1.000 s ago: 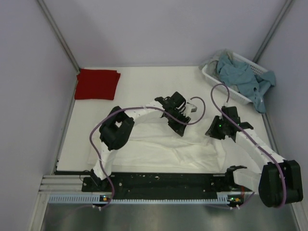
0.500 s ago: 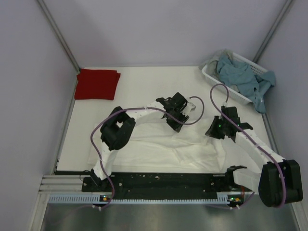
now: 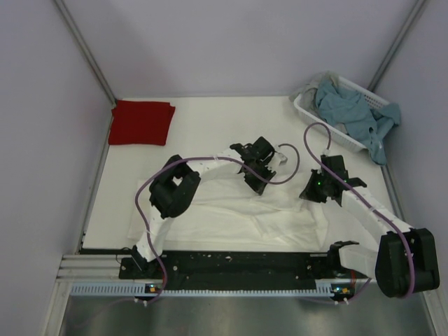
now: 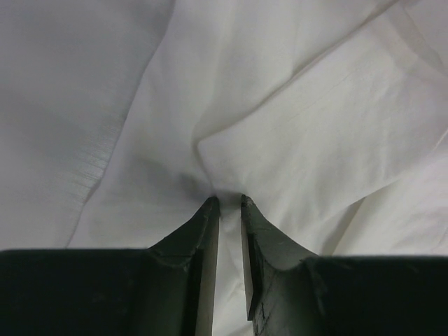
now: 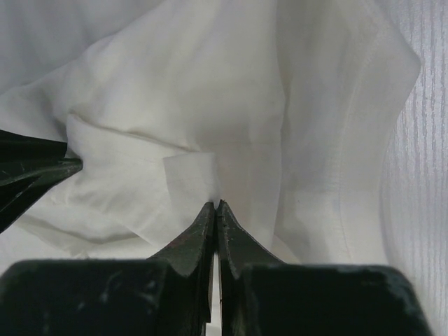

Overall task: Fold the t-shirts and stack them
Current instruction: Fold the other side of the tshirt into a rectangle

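Note:
The white t-shirt [image 3: 231, 210] lies crumpled across the front middle of the table; its floral print does not show. My left gripper [image 3: 255, 183] is over its far edge and closing on a fold of the white cloth [image 4: 280, 140], with a thin layer between the jaws of the gripper [image 4: 226, 201]. My right gripper [image 3: 309, 193] is at the shirt's right side, and in the right wrist view the gripper [image 5: 216, 204] is shut on a pinch of the white cloth [image 5: 189, 105]. The dark red t-shirt [image 3: 142, 122] lies folded at the far left corner.
A white slotted basket [image 3: 308, 110] with blue-grey cloth [image 3: 357, 115] spilling over its rim stands at the far right. The bare table [image 3: 210, 119] shows between the red shirt and the basket. Walls close in on the left, back and right.
The left arm has shifted slightly to the right, its gripper still down on the white shirt. The right arm has barely moved.

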